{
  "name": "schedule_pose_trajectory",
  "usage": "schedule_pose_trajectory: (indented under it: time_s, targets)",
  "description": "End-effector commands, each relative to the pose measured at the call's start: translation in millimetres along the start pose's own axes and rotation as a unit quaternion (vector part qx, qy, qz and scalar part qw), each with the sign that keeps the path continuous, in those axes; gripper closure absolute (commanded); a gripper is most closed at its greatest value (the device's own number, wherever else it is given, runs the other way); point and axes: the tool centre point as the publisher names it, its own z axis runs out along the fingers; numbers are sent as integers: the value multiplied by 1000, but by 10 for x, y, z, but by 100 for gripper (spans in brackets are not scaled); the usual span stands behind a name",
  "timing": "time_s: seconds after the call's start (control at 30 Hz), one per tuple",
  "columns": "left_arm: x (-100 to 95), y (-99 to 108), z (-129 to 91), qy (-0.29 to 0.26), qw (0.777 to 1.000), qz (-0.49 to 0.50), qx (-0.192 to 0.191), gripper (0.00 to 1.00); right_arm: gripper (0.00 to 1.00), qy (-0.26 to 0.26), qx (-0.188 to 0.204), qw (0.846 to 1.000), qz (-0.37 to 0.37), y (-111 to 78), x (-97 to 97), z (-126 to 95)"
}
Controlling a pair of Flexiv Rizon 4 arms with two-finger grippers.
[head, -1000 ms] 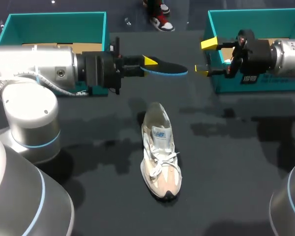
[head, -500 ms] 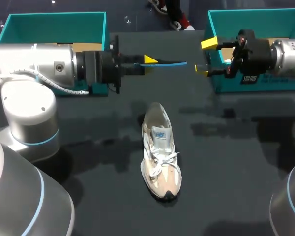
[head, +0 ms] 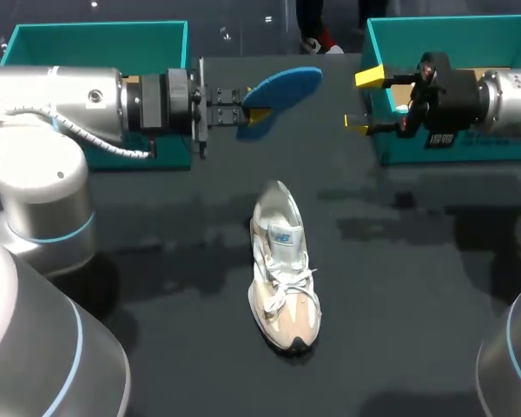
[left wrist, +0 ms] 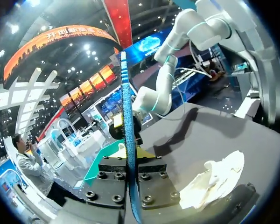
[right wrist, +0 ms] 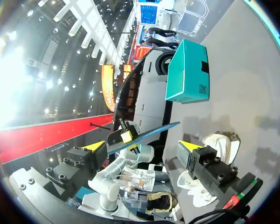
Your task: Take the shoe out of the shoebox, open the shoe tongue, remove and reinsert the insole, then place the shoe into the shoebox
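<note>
Found the shoe [head: 282,265] standing on its sole in the middle of the dark counter [head: 156,252], outside both boxes, with its toe toward the robot and its heel and open mouth toward the far side. Saw the blue insole [head: 282,85] pinched tight partway along its length by the left pincer [head: 253,113], up in the air just past the shoe's heel. Saw it lying aslant, its long way running from near left to far right, while the shoe's long way ran near to far. Looked like the step of putting the insole back in, not yet done. Would likely need a turn first, to line the insole up with the shoe, then a slide down through the mouth toward the toe. Showed the right pincer [head: 363,101] open and empty, also past the shoe's heel but off to its right, in front of the right shoebox [head: 451,30]. Seemed a job for the left arm, already holding the insole above the shoe's mouth, maybe with the right arm to steady the shoe.
</note>
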Motion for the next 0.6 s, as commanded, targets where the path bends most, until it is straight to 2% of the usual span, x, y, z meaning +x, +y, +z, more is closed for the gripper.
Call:
schedule_pose_trajectory:
  time_s: [0.03,0.1,0.13,0.17,0.6]
  targets:
    - [-89,29,-32,0,996,-86,15,100,0,-1,0,1000,0,-5,-6,4]
    - [-110,32,-25,1,988,-150,27,100,0,-1,0,1000,0,-5,-6,4]
    - [-134,27,-28,16,977,-211,38,100,0,-1,0,1000,0,-5,-6,4]
    - [-181,29,-39,41,952,-298,51,100,0,-1,0,1000,0,-5,-6,4]
    - [-181,29,-39,41,952,-298,51,100,0,-1,0,1000,0,-5,-6,4]
